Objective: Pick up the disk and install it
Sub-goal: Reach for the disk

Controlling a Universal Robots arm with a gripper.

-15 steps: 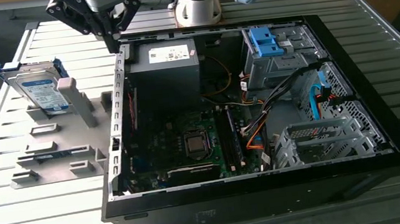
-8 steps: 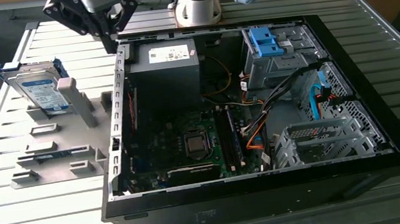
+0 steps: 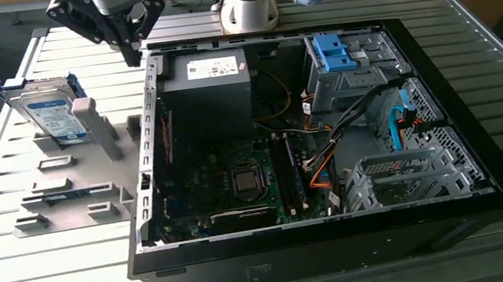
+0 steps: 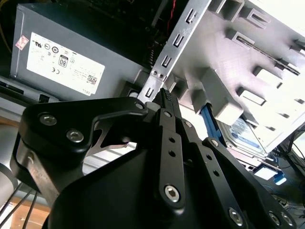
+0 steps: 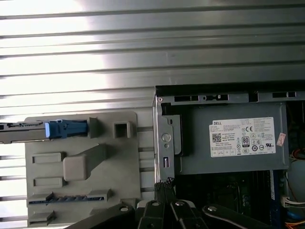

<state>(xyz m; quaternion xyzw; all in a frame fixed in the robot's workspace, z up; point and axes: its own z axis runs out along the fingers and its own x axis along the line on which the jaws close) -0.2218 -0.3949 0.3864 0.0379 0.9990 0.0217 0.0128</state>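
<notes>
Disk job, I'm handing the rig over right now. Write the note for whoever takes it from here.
Gripper: shut, holding nothing. It hangs over the edge of the open computer case, on the side facing the grey fixture.
Disk: stands on edge in the fixture, on the exterior view's left of the case, apart from the gripper.
Done: nothing that shows; the disk is not yet picked up.
Left: the pick-up and the install in the case.
</notes>
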